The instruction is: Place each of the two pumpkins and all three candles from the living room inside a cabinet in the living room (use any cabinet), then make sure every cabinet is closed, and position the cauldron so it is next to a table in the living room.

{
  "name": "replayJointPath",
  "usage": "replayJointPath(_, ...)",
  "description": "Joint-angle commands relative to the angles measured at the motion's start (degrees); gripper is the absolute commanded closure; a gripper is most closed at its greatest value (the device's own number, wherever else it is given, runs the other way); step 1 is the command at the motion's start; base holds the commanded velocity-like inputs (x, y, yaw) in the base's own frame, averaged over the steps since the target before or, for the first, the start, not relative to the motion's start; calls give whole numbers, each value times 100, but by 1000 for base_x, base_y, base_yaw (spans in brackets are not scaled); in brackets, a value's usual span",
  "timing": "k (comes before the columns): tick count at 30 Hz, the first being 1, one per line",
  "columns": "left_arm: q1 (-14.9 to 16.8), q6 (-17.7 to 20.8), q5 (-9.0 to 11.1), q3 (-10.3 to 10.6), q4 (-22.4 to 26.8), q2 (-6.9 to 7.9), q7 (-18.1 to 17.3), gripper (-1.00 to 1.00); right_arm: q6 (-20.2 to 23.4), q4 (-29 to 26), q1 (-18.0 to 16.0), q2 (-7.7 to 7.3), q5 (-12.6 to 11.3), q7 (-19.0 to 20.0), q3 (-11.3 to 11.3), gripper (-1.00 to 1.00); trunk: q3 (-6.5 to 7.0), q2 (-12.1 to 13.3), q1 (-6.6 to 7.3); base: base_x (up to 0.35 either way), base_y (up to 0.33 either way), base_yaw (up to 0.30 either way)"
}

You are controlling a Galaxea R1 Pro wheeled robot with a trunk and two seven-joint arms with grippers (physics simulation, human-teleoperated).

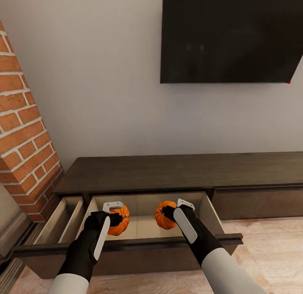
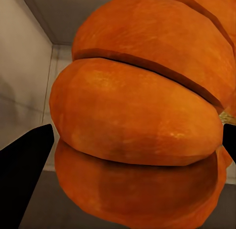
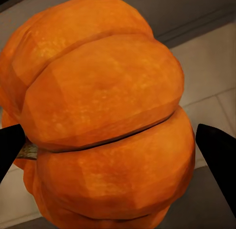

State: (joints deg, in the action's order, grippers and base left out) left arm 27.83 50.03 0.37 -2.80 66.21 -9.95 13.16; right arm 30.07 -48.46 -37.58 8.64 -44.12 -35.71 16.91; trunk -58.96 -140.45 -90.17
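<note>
The long dark-brown cabinet [image 1: 176,172] stands against the wall with its middle drawer [image 1: 145,228] pulled out, pale inside. Both pumpkins are inside that drawer. My left gripper [image 1: 114,215] reaches down and is shut on the left pumpkin [image 1: 119,222]; in the left wrist view the orange ribbed pumpkin [image 2: 142,106] sits between the black fingers [image 2: 24,175]. My right gripper [image 1: 173,212] is shut on the right pumpkin [image 1: 163,216], seen up close [image 3: 103,121] with a finger [image 3: 219,155] on each side. Candles, cauldron and table are out of view.
A second, narrower drawer [image 1: 63,220] stands open left of the middle one. A brick wall [image 1: 25,134] rises at the left and a dark screen [image 1: 231,37] hangs above the cabinet. Wooden floor [image 1: 269,247] lies to the right of the open drawer.
</note>
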Motion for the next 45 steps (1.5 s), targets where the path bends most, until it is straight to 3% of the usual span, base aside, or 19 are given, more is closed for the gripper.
replayJointPath(1,3,20,7,-10,6,-5,2,100,7,-7,-4,-3,-44,-50,14,100,-6,-3,1,0,0,0)
replayJointPath(18,3,24,8,-10,7,-5,2,100,43,3,-8,2,-27,-75,14,100,-6,-3,1,101,0,0)
replayJointPath(25,3,24,7,-10,6,-5,2,100,59,110,-21,-84,-32,-119,-2,100,-132,-279,-150,1,0,0)
replayJointPath(39,3,6,7,-10,6,-5,2,100,52,125,-22,-108,-35,-112,-3,100,-442,-297,-186,0,0,0)
replayJointPath(45,3,-2,7,-10,6,-5,2,100,51,126,-22,-108,-35,-112,-3,100,-442,-297,-186,0,0,0)
